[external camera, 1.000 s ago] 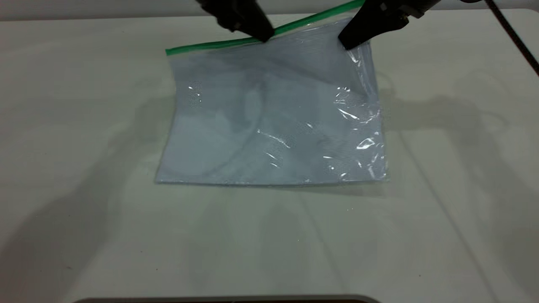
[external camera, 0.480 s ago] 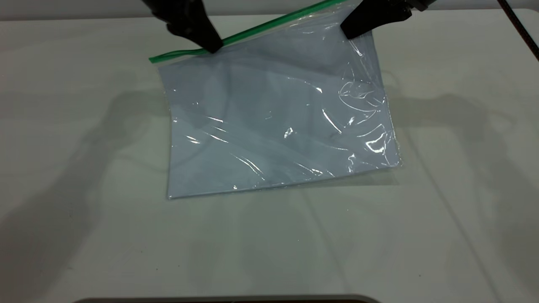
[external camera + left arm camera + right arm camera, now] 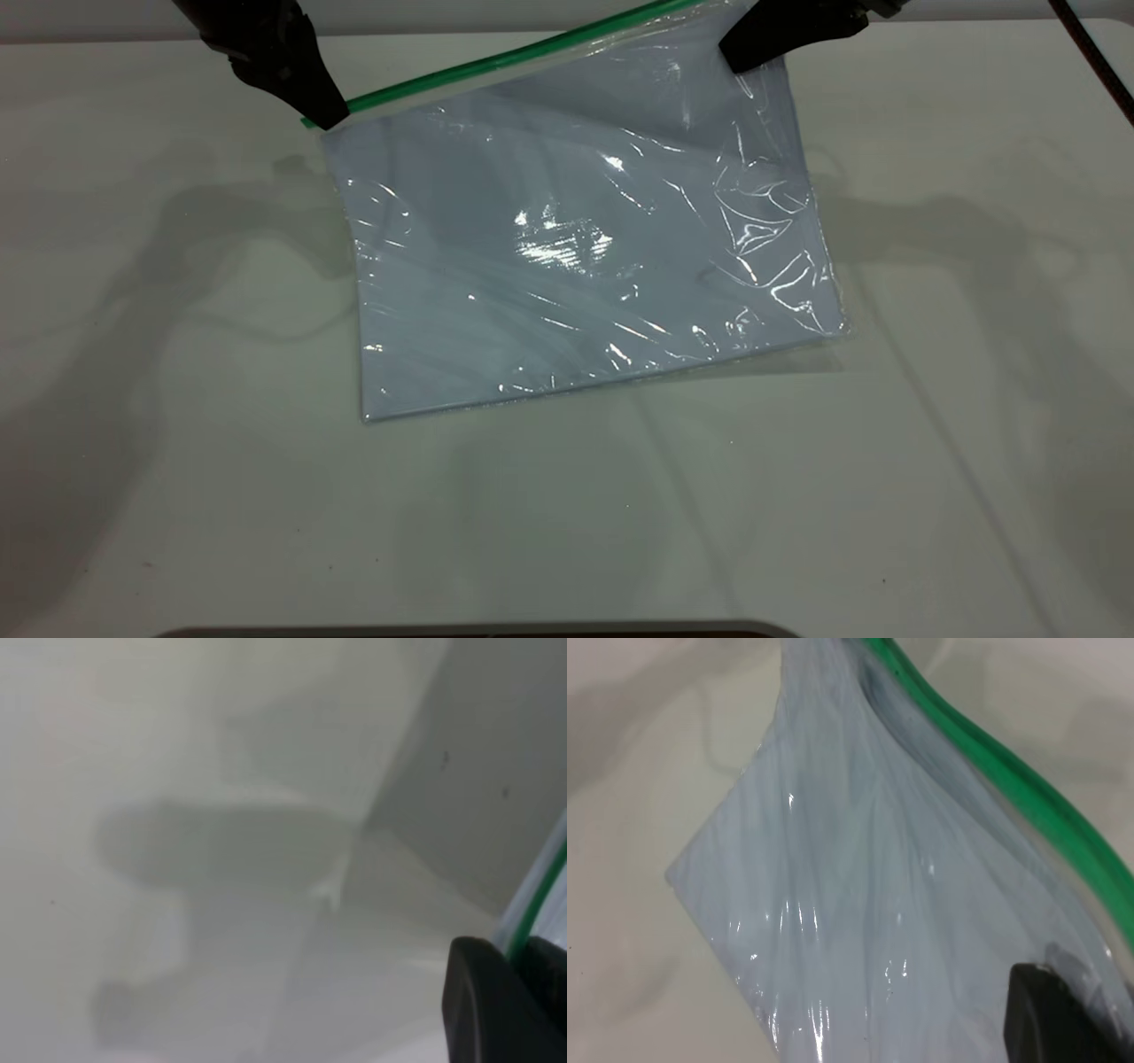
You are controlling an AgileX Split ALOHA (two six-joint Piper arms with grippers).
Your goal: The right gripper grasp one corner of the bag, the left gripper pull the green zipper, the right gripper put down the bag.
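Left gripper has slid along the green zipper to its left end, fingers clamped on it. Right gripper grips the bag at its raised far right corner; near edge rests on the table, open surface all around.

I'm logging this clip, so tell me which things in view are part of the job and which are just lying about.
Part of the job:
clear plastic bag
thin green zipper strip
black left hand
black right hand

Lying about:
nothing besides the white table
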